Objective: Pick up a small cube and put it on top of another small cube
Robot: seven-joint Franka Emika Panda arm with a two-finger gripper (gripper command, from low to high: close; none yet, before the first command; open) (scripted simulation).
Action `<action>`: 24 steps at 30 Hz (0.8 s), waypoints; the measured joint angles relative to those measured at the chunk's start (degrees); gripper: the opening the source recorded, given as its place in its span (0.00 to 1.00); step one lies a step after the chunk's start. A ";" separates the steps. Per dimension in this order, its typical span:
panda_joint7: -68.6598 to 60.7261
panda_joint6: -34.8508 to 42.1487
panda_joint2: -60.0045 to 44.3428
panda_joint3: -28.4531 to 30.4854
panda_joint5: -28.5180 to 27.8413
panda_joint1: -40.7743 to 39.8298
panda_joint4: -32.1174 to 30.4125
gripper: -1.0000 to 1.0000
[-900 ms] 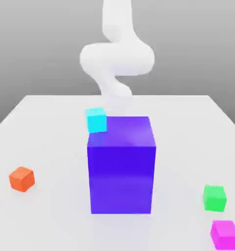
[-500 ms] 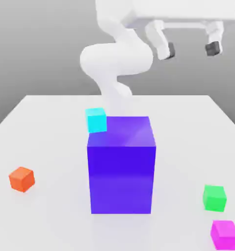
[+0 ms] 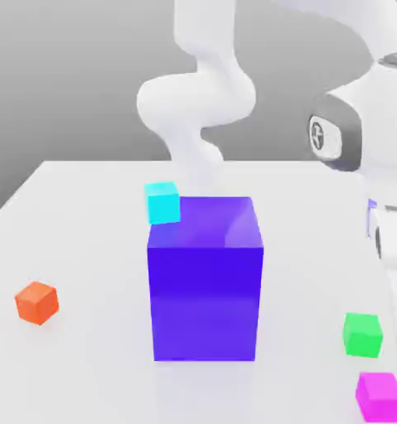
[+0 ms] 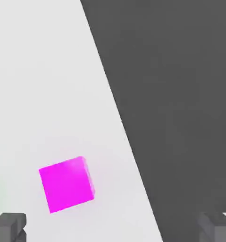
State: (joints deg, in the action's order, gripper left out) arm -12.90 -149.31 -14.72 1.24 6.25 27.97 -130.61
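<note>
Holds the white two-finger gripper wide open, with dark grey fingertips set far apart at opposite edges of the hand view. Has hold of nothing; leaves a bare gap between the two pads. Shows, in the hand view, the small plain magenta-pink cube resting on the smooth white tabletop, apart from both fingertips and near the straight edge where white gives way to a dark grey surface. Brings the white jointed robot arm down along the exterior view's right, above and behind the magenta-pink cube and the small bright green cube. Sets those two cubes near each other, with the green one farther back. Stands a big glossy blue-purple block upright mid-table. Carries a small cyan cube over its top face, at the exterior view's left edge of that face. Puts a small orange-red cube well apart, on the tabletop toward the exterior view's left, turned corner-forward.
</note>
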 joint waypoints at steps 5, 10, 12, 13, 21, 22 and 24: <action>-2.62 -5.08 -9.62 -0.03 -4.92 2.18 0.81 0.50; -2.89 -9.28 -15.18 -0.27 -4.94 2.08 1.94 0.00; -2.89 -9.20 -15.17 -0.27 -4.94 2.08 1.94 0.00; -2.88 -9.15 -15.17 -0.27 -4.94 2.08 1.94 0.00; -4.26 -2.28 -4.73 -0.88 -4.33 2.57 -2.08 0.00; -5.14 -1.97 -3.24 -1.55 -3.90 2.64 -3.49 0.00; -6.83 -1.61 -0.16 -2.84 -3.33 2.95 -6.47 0.00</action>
State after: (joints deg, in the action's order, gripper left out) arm -19.73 -150.92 -14.88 -1.60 2.92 30.92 -137.08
